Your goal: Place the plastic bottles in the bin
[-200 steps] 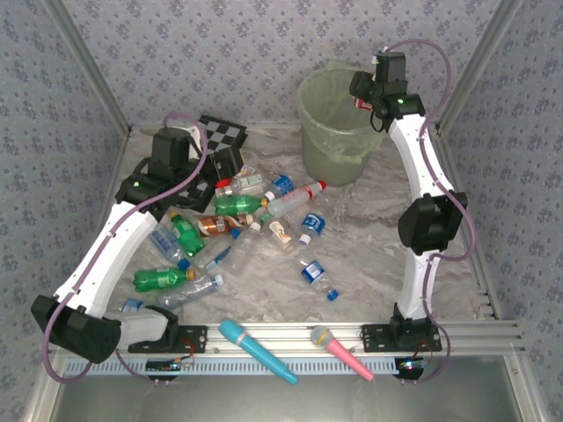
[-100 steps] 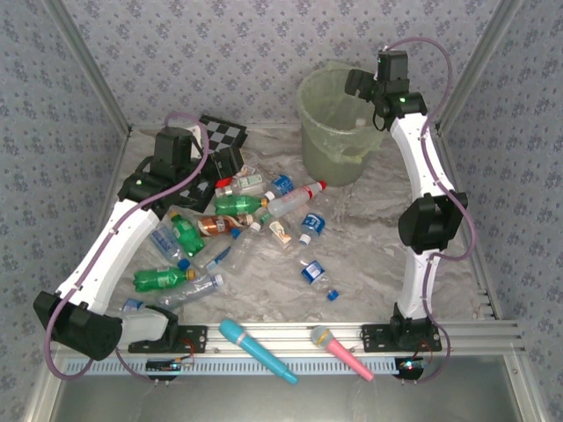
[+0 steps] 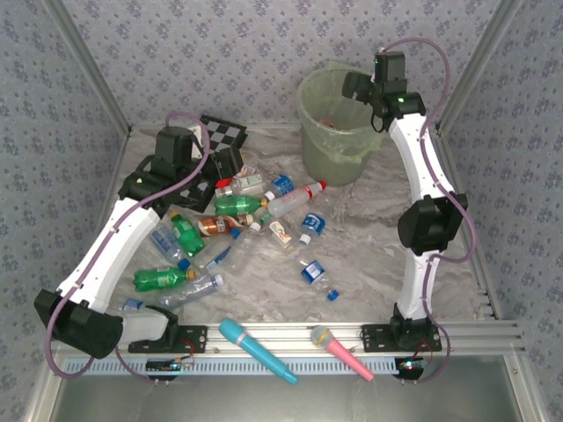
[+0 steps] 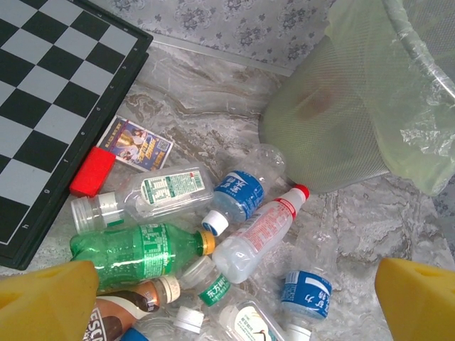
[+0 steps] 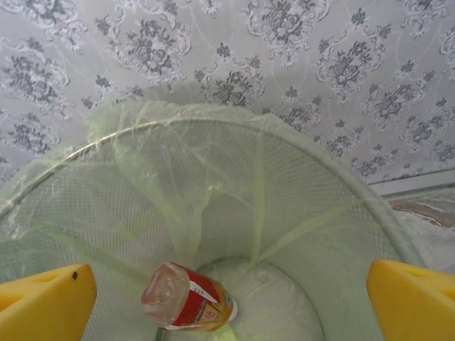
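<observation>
Since the earlier frame the clear red-labelled plastic bottle (image 5: 188, 297) has dropped to the floor of the pale green translucent bin (image 5: 306, 206). Right gripper (image 5: 227, 302) spread wide, empty; left gripper (image 4: 227, 298) likewise, above the remaining bottles (image 4: 142, 249). Judged light, slick, crushable: grip mid-body.

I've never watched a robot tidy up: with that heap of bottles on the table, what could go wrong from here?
The left gripper hangs open over plastic bottles that touch and overlap; closing on one may catch or roll a neighbour. The red block and card lie beside them and could be grabbed by mistake. The liner bag sags into the bin below the open right gripper and might snag it.
</observation>
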Controlling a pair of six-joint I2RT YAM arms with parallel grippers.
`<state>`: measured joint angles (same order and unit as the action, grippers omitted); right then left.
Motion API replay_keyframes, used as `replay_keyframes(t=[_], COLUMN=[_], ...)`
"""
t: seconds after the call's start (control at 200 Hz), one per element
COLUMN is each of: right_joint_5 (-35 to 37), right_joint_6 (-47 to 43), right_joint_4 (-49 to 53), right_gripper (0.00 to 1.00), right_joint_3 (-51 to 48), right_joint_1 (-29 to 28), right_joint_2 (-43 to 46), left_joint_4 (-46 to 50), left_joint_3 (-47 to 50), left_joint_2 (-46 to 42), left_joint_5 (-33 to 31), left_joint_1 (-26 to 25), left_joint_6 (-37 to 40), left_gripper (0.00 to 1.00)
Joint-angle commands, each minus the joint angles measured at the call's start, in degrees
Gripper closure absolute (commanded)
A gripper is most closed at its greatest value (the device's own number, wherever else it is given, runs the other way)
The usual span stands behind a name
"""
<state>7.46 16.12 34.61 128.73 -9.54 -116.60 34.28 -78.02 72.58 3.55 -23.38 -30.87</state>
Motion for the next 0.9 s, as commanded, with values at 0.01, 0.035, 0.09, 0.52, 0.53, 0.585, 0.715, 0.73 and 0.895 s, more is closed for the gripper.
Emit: replay_keyframes(t=[0.01, 0.035, 0.09, 0.52, 0.53, 0.585, 0.715, 0.73, 0.895], right_joint_5=[1.5, 1.8, 2.5, 14.4, 14.7, 16.1, 15.9, 15.7, 13.1], right_joint_6=[-1.9, -2.2, -2.6, -8.0, -8.0, -7.4, -3.4, -2.9, 3.3], right_joint_4=[4.4, 4.9, 6.1, 16.6, 16.9, 18.2, 22.4, 22.9, 27.0], right_gripper=[0.0, 0.0, 0.0, 0.0, 0.0, 0.0, 0.0, 0.0, 0.0], right_joint_3=[1.1, 0.7, -0.6, -21.2, -21.7, -24.6, -30.7, -31.5, -39.1], right_joint_1=[-1.2, -1.4, -2.2, -16.2, -16.6, -19.1, -24.4, -25.1, -31.6], right_joint_2=[5.6, 6.3, 8.1, 26.0, 26.3, 28.4, 31.4, 31.7, 32.1], left_joint_4=[1.8, 1.7, 1.4, 2.8, 2.8, 2.5, 2.8, 2.9, 4.0], left_joint_3=[-2.2, -1.9, -1.1, 6.1, 6.4, 8.0, 10.9, 11.2, 14.8], left_joint_2=[0.2, 0.1, -0.3, -4.9, -5.0, -6.0, -8.2, -8.4, -11.8], left_joint_5=[0.4, 0.6, 1.0, 3.9, 4.0, 4.9, 7.3, 7.5, 9.2], left_joint_1=[-0.2, -0.2, -0.2, -0.2, -0.2, -0.2, -0.2, -0.2, -0.2], left_joint_6=[1.2, 1.2, 1.6, 3.8, 3.7, 3.8, 4.4, 4.5, 4.8], left_gripper=[0.0, 0.0, 0.0, 0.0, 0.0, 0.0, 0.0, 0.0, 0.0])
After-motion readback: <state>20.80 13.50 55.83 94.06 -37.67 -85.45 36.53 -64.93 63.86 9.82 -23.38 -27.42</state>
